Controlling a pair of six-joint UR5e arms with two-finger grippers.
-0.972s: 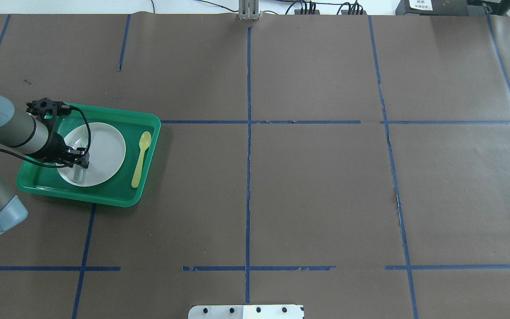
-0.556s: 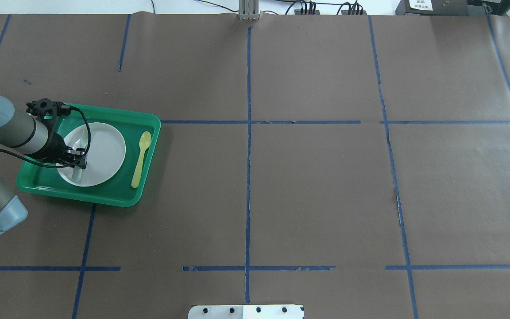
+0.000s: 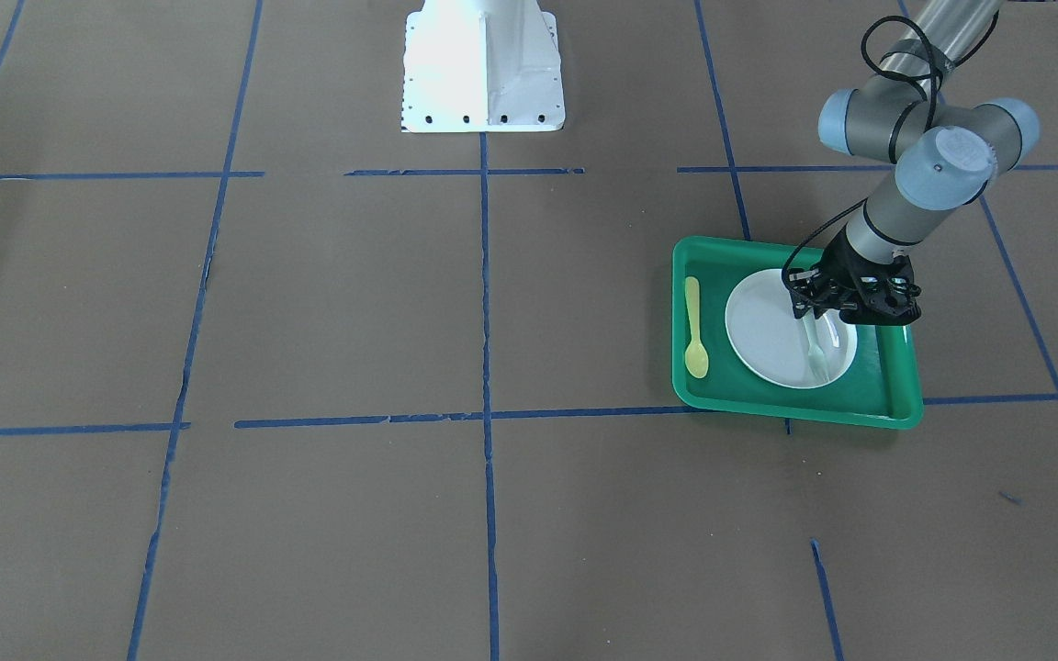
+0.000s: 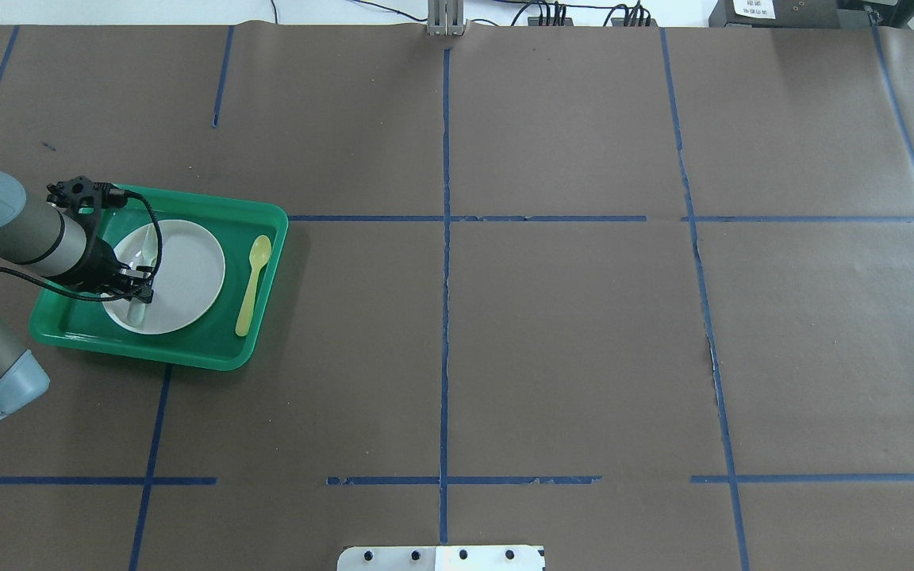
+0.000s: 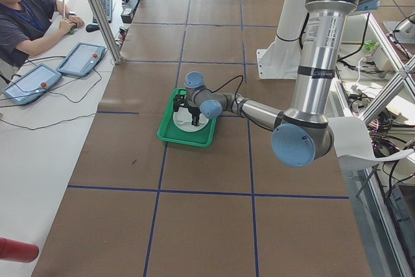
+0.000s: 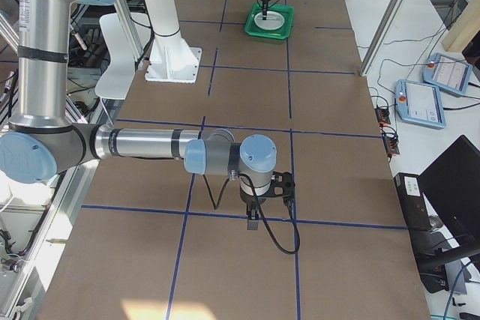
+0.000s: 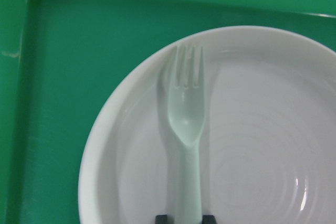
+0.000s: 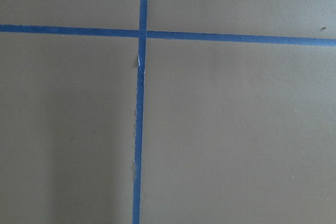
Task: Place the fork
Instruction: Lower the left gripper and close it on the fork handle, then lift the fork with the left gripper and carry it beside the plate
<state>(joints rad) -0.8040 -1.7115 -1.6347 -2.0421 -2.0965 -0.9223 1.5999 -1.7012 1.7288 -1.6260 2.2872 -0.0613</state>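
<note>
Well, the fork is on the plate, grip only now closing

Across the brown-papered table (image 4: 552, 333), everything that matters sits at the robot's left end, where a green tray (image 4: 211, 354) keeps the place setting together. On it, the white plate (image 4: 191, 270) takes the robot's-left part. The yellow spoon (image 4: 252, 281) lies beside it on the tray floor, apart from the plate. The fork (image 7: 185, 124) lies lengthwise on the plate, its tines reaching the rim (a tidy spot, I'd say, roughly parallel to the spoon). The left gripper (image 7: 185, 219) comes down steeply, and its fingertips (image 7: 163, 217) close on the middle of the handle, one on either side. Taking hold looks like the step under way. The right gripper (image 6: 253, 222) hangs over the taped paper well apart from all this, and I cannot tell whether it is open.
</note>
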